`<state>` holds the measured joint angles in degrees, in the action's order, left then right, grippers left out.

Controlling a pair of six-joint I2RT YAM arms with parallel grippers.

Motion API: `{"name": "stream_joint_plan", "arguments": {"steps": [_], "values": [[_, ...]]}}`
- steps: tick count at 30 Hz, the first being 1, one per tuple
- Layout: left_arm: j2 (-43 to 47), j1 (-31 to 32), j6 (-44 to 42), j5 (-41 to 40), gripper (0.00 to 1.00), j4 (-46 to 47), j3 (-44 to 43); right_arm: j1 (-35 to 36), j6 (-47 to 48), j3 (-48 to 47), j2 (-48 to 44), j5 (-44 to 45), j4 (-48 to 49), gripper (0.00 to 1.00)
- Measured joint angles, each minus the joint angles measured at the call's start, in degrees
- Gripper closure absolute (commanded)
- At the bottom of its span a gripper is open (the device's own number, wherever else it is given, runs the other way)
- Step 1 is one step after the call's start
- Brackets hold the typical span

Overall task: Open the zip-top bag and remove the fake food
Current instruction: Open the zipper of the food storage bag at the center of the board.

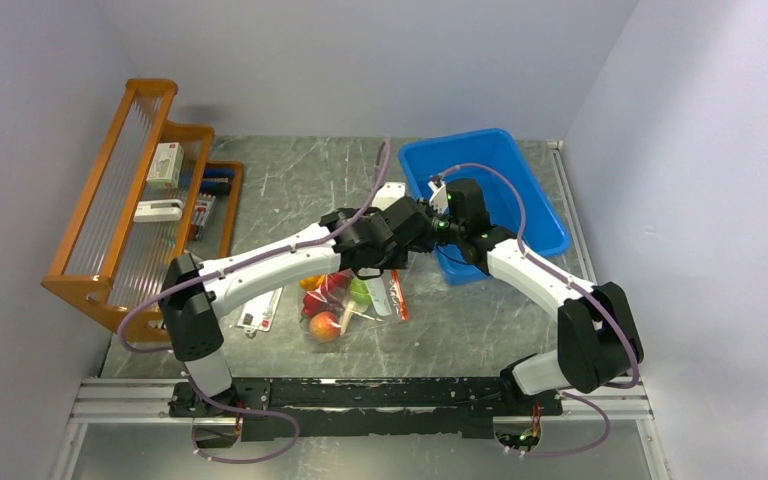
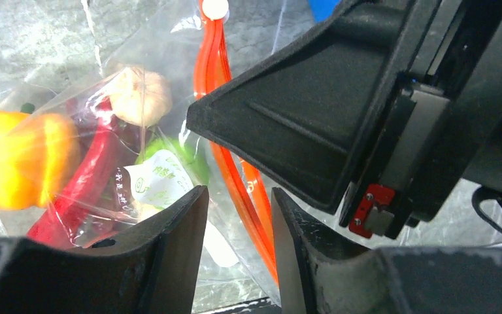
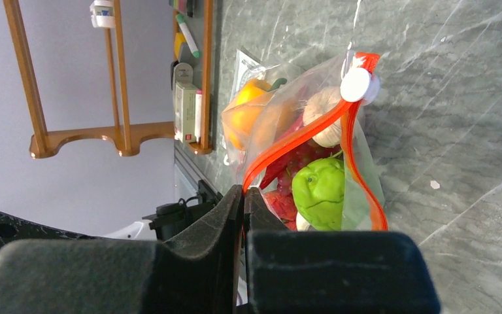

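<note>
The right gripper [image 3: 243, 193] has its fingers [image 3: 209, 222] pressed together, pinching the zip strip [image 3: 287, 144] of the bag [image 3: 281, 124] right at their tips. From the pinch the strip runs ahead to a white slider [image 3: 357, 84] at its far end. The bag fans out beyond the fingertips over the table [image 3: 444, 131], and all the food is inside it: a green pepper just ahead of the tips to the right, garlic [image 3: 317, 103] farther on beside the slider, and a yellow pepper [image 3: 245, 118] ahead to the left. The left gripper [image 2: 238, 193] has its fingers [image 2: 176, 242] spread. The strip passes through the gap, and neither finger visibly clamps it. Beyond its left finger lie the bag's white label [image 2: 160, 180], a red chilli [image 2: 85, 176] and the yellow pepper. The right gripper's black body sits close beyond its right finger. From above, the two grippers meet tip to tip. A blue bin [image 1: 500, 160] is behind the right one, and a wooden rack [image 1: 150, 90] stands well off to the left.
</note>
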<state>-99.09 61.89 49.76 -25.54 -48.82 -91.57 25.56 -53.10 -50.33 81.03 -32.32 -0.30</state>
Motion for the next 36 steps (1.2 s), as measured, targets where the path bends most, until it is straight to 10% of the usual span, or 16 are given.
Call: {"name": "stream_joint_plan", "arguments": {"steps": [36], "values": [[-6.2, 0.8, -2.6, -4.7, 0.55, -5.4, -6.3, -0.5, -2.4, 0.3, 0.0, 0.2, 1.3, 0.96]]}}
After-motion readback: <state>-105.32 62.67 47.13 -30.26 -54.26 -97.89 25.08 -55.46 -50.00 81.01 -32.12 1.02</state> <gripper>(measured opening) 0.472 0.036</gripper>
